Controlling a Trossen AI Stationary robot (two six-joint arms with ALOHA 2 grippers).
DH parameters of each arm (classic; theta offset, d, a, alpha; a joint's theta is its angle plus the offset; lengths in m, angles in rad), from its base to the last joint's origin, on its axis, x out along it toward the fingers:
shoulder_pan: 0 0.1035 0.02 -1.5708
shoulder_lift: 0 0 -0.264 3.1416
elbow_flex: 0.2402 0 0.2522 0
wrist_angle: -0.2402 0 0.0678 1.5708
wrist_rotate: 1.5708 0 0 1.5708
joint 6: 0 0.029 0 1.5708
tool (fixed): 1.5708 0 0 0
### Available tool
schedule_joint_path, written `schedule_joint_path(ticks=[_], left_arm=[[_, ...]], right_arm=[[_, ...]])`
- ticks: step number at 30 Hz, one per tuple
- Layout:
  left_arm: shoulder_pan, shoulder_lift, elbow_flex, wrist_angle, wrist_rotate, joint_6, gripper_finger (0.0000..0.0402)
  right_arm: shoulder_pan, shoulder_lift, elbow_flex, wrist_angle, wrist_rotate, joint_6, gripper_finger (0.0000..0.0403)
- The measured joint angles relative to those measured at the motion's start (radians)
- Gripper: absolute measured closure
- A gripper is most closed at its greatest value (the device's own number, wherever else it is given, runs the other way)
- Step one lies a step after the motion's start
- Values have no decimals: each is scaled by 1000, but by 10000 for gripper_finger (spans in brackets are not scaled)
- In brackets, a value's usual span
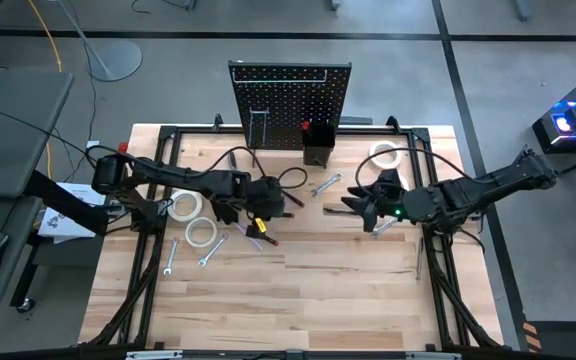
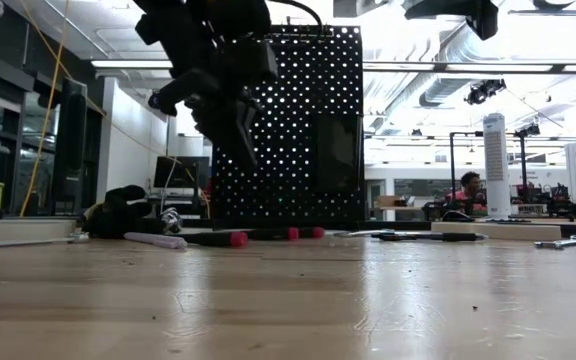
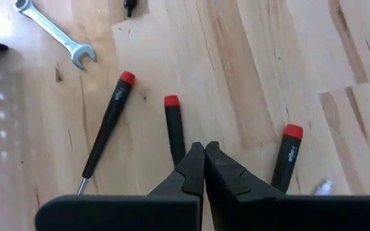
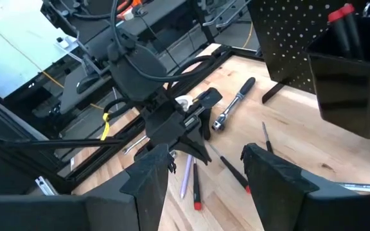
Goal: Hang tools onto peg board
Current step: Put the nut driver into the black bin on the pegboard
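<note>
Three red-capped screwdrivers (image 3: 173, 127), one silver wrench (image 3: 53, 33)

The left tool (image 1: 260, 213) hangs over screwdrivers (image 1: 258, 232) beside two tape rolls (image 1: 193, 220), facing the table.

Under the black left gripper (image 3: 204, 151) lie black screwdrivers (image 3: 172, 128) with red caps on pale striped wood (image 3: 249, 70), a silver wrench (image 3: 53, 32) off beyond them, white tape rolls (image 1: 193, 220) nearby, and the hole-dotted black peg board (image 1: 290, 100) behind.
</note>
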Motion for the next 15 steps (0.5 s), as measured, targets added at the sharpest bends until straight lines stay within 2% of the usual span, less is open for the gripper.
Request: schedule_joint_path(ticks=[10, 15], left_arm=[[25, 32, 1, 21, -11, 3, 397], [46, 67, 1, -15, 0, -6, 351]], right_arm=[[-1, 0, 0, 0, 6, 5, 210], [-6, 0, 0, 3, 6, 8, 210]])
